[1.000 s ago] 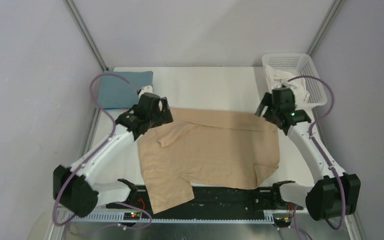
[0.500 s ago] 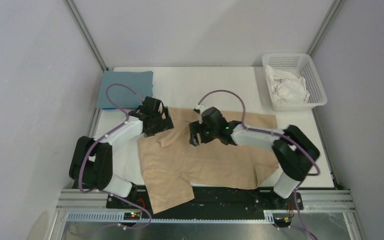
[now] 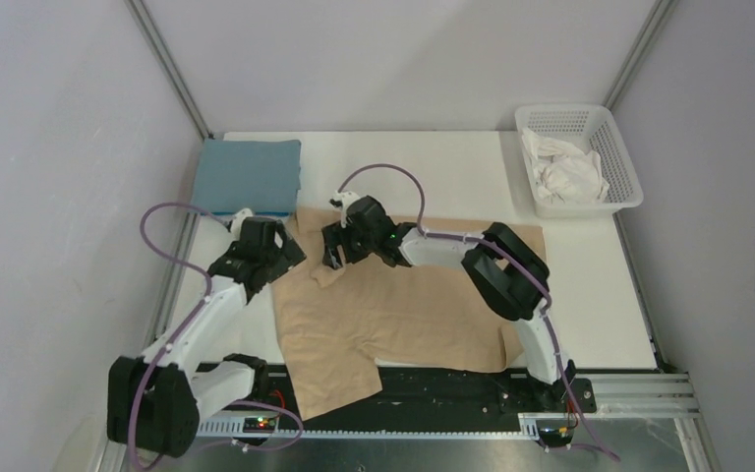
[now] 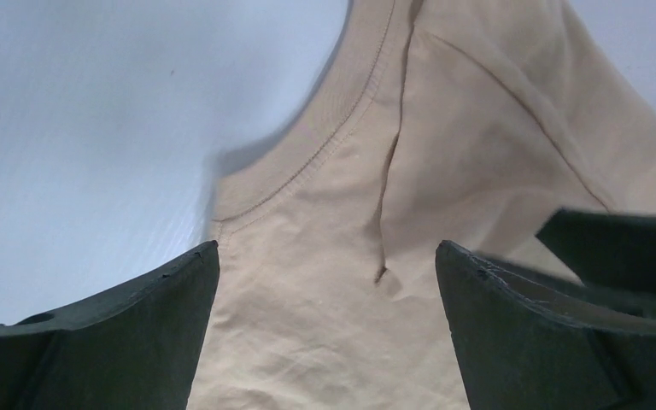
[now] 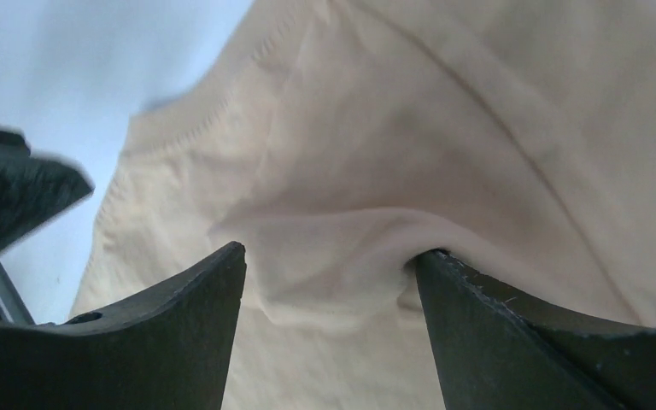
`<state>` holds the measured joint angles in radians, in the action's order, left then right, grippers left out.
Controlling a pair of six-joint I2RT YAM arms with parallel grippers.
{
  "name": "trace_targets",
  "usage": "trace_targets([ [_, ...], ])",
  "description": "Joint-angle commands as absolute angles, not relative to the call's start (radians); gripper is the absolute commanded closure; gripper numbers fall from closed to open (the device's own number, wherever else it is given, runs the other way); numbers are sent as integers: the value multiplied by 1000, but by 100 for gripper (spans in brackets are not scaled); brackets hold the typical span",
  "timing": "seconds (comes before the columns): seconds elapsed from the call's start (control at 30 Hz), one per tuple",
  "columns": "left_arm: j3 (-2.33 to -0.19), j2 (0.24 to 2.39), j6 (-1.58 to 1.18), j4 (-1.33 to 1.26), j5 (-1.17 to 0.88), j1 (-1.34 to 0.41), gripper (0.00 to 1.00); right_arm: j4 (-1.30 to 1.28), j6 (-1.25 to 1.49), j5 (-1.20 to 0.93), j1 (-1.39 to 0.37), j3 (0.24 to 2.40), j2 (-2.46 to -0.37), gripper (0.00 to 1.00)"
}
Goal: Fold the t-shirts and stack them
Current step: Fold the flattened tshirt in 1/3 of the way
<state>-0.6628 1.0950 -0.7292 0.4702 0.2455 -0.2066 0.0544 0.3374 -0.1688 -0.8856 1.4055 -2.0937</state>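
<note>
At the left side of the table, you are holding your left gripper (image 4: 326, 265) with jaws spread wide over the hemmed edge of the spread tan t-shirt (image 3: 403, 305). Your right gripper (image 5: 329, 256), jaws also apart, is straddling a raised pucker of that cloth. The teal t-shirt (image 3: 248, 175) is lying folded at the far-left corner.

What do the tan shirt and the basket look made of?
Tan shirt: soft matte cloth, probably cotton, though the fibre cannot be told. It wrinkles and drapes, and the wrist views show a stitched hem. Basket: white rigid plastic, going by its moulded lattice walls and smooth rim.
</note>
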Motion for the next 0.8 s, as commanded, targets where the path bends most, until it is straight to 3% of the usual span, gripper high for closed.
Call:
trace_targets([
  [0.0, -633, 993, -762, 478, 304, -203, 0, 45, 318, -146, -876, 1581, -2173, 23],
  [0.13, -613, 965, -759, 495, 321, -202, 0, -32, 308, -129, -879, 1680, -2215, 23],
  [0.47, -655, 1033, -746, 495, 314, -203, 0, -81, 159, 43, -925, 1434, -2022, 27],
  [0.6, -665, 1033, -744, 494, 301, -202, 0, -120, 106, 75, -945, 1423, -2028, 34],
  [0.77, -639, 1007, -743, 484, 214, -203, 0, -92, 121, 44, -950, 1407, -2016, 35],
])
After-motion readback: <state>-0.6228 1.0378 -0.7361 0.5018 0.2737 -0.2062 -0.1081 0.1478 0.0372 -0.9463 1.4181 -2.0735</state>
